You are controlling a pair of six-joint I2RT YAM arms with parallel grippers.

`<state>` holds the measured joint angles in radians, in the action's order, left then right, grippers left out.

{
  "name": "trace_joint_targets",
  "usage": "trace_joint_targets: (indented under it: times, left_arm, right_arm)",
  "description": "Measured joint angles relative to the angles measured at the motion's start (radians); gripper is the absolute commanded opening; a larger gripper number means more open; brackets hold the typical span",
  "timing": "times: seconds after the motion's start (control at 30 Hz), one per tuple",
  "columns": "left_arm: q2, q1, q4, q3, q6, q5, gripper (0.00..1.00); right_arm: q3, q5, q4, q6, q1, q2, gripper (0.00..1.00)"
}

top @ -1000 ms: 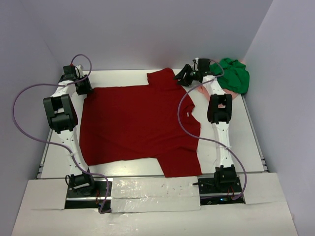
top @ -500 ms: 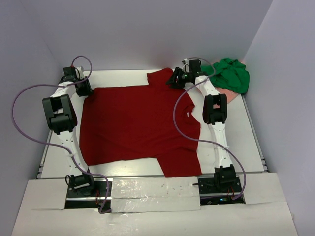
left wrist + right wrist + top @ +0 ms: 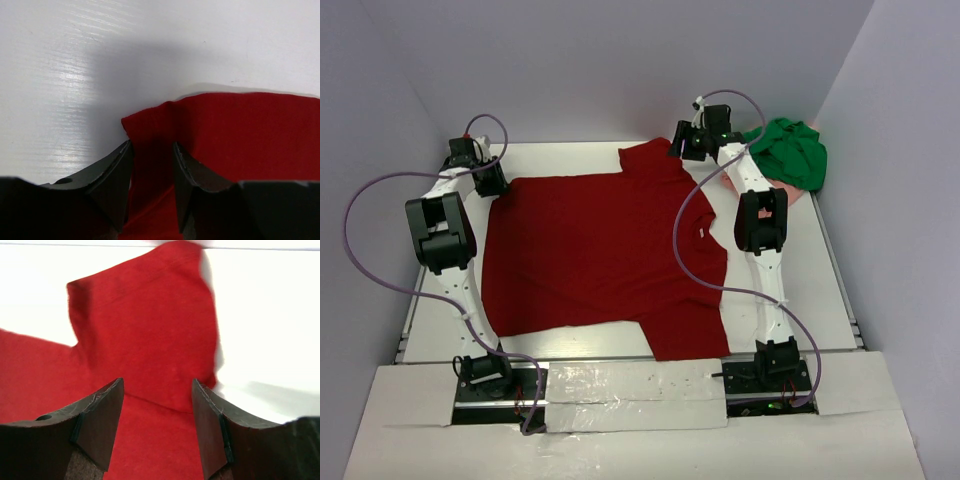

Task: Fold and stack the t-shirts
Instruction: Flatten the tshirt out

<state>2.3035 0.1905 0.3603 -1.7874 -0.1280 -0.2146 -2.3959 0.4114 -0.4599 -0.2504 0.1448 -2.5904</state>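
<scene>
The dark red t-shirt [image 3: 605, 250] lies spread flat on the white table [image 3: 800, 270]. My left gripper [image 3: 490, 180] sits at its far left corner. In the left wrist view the gripper [image 3: 150, 152] is narrowly open, with the shirt's bunched corner [image 3: 150, 125] between the fingers. My right gripper [image 3: 682, 145] is open and empty over the shirt's far sleeve [image 3: 145, 325]; in the right wrist view the gripper [image 3: 157, 387] straddles that sleeve's lower edge. The bright green t-shirt [image 3: 790, 150] lies crumpled at the far right on the pale pink one [image 3: 790, 193].
Purple-grey walls close the table at the back and on both sides. Cables loop from both arms over the table. The arm bases stand at the near edge on dark mounts, with a taped white board [image 3: 630, 385] between them.
My right gripper has swung left from beside the green shirt to over the red shirt's far sleeve, then slightly toward the back wall. The left gripper and the shirt have not moved.
</scene>
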Motion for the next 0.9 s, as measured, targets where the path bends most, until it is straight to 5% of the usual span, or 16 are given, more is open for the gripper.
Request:
trace_joint_targets:
  times: [0.33, 0.9]
  left_arm:
    - [-0.005, 0.0, -0.006, 0.01, 0.0, -0.002, 0.45]
    - [-0.005, -0.002, -0.005, 0.01, -0.001, -0.009, 0.45]
  right_arm:
    - [-0.087, -0.105, -0.054, -0.03, 0.003, -0.021, 0.64]
    - [-0.117, 0.007, -0.043, -0.305, -0.131, -0.145, 0.61]
